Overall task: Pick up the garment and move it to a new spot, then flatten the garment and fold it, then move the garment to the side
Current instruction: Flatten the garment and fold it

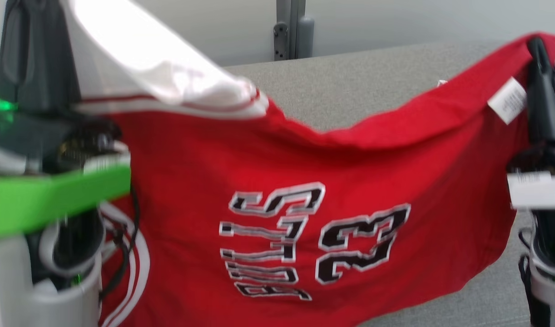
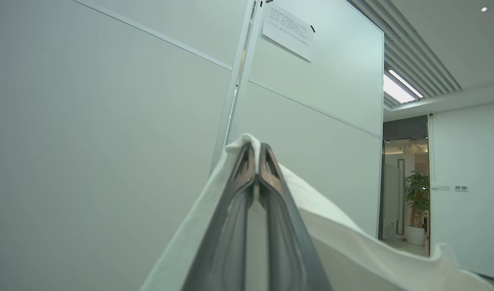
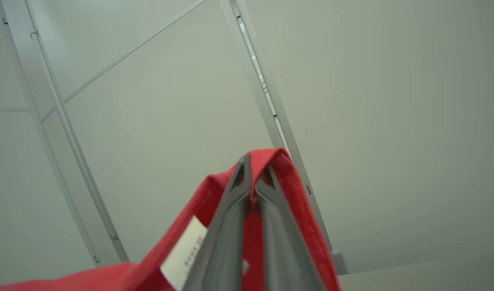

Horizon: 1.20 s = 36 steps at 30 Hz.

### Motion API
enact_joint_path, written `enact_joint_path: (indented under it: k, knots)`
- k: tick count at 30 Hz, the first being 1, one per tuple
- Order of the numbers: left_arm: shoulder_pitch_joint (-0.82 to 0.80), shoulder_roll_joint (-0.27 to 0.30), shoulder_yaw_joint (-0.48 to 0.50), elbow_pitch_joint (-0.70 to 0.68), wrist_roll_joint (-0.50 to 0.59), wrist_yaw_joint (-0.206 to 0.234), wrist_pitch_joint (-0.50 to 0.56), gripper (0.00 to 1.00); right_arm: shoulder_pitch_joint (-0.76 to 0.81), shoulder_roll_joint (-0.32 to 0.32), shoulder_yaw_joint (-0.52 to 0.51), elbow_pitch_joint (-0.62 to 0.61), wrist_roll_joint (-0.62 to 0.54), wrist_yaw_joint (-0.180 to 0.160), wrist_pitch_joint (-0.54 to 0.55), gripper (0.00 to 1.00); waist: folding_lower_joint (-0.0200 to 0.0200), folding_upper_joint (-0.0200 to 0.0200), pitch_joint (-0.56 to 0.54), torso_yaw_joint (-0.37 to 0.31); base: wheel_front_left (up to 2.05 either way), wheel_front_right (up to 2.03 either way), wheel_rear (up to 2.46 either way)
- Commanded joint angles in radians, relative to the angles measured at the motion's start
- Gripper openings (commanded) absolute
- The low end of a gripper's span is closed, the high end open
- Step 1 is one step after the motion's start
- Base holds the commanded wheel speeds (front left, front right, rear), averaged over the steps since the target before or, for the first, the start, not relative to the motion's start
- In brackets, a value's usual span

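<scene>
The garment (image 1: 304,172) is a red jersey with black-and-white lettering and a white sleeve (image 1: 168,68). It hangs stretched between my two grippers above the grey table (image 1: 359,86), sagging in the middle. My left gripper (image 2: 257,148) is shut on the white sleeve cloth (image 2: 344,238) at the upper left of the head view. My right gripper (image 1: 537,47) is shut on the red hem (image 3: 287,169) at the upper right, beside a white label (image 1: 508,101). In the right wrist view that gripper (image 3: 252,171) pinches a red fold.
Pale wall panels with a grey post (image 1: 291,27) stand behind the table. A paper notice (image 2: 288,33) hangs on the panel. An open doorway with a potted plant (image 2: 417,194) lies to the right in the left wrist view. My left arm's green part (image 1: 55,195) covers the garment's left edge.
</scene>
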Motion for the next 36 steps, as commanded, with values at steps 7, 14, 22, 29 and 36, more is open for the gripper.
enact_joint_path:
  k: [7, 14, 22, 29, 36]
  knots:
    - [-0.406, 0.031, 0.014, 0.414, 0.037, -0.071, -0.02, 0.0, -0.465, -0.017, 0.055, 0.356, -0.05, 0.0, -0.031, 0.0, 0.0, 0.0, 0.198, 0.008, 0.0, 0.0, 0.0]
    - [-0.773, 0.043, 0.032, 0.773, 0.119, -0.094, -0.161, 0.0, -0.872, -0.001, 0.112, 0.748, -0.168, 0.0, -0.174, 0.0, 0.0, 0.0, 0.292, 0.023, 0.0, 0.0, 0.0]
    - [-0.787, 0.01, 0.019, 1.03, 0.115, -0.12, -0.263, 0.0, -1.03, 0.022, 0.133, 1.154, -0.234, 0.0, -0.299, 0.0, 0.0, 0.0, 0.419, 0.086, 0.0, 0.0, 0.0]
    - [-0.608, -0.018, 0.05, 1.07, 0.056, -0.161, -0.306, 0.0, -0.966, 0.006, 0.217, 1.318, -0.162, 0.0, -0.36, 0.0, 0.0, 0.0, 0.464, 0.106, 0.0, 0.0, 0.0]
    - [-0.395, -0.017, 0.11, 0.898, -0.003, -0.178, -0.312, 0.0, -0.861, -0.063, 0.298, 1.265, -0.026, 0.0, -0.381, 0.0, 0.0, 0.0, 0.44, 0.105, 0.0, 0.0, 0.0]
